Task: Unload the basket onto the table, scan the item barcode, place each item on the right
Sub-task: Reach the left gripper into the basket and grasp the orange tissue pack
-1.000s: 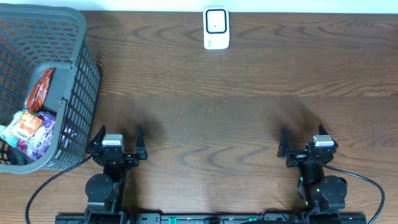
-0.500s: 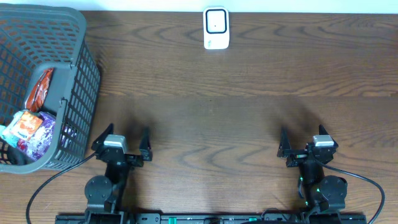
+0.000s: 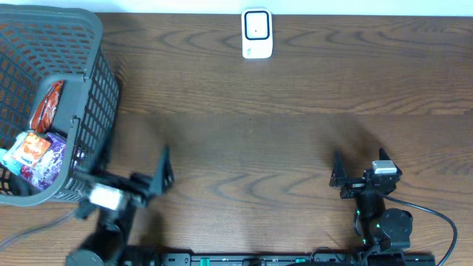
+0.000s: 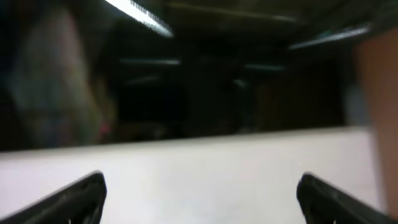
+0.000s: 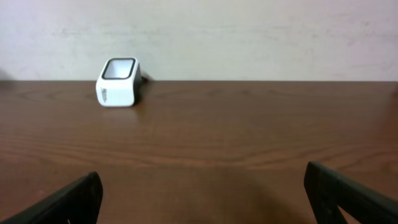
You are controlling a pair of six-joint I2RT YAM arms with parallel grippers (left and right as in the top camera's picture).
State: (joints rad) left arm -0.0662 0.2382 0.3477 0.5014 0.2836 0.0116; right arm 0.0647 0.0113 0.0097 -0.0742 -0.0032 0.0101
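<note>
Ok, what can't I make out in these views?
Left wrist: everything past the left pincer is blurred; no object is recognisable.
Overhead: that pincer is smeared beside the basket, pose unclear.
Overhead: basket cut off by the left edge; packets inside partly hidden by its mesh and handle, barcodes too small.
Right wrist: basket out of frame.

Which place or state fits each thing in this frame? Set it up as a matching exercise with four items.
Things:
1. scanner
2. basket
3. snack packets
4. right gripper

Places or states:
A. lying inside the basket
B. at the far edge of the table, near the middle
C. at the left end of the table
D. open and empty, at the near edge on the right

Pairs: 1-B, 2-C, 3-A, 4-D
</note>
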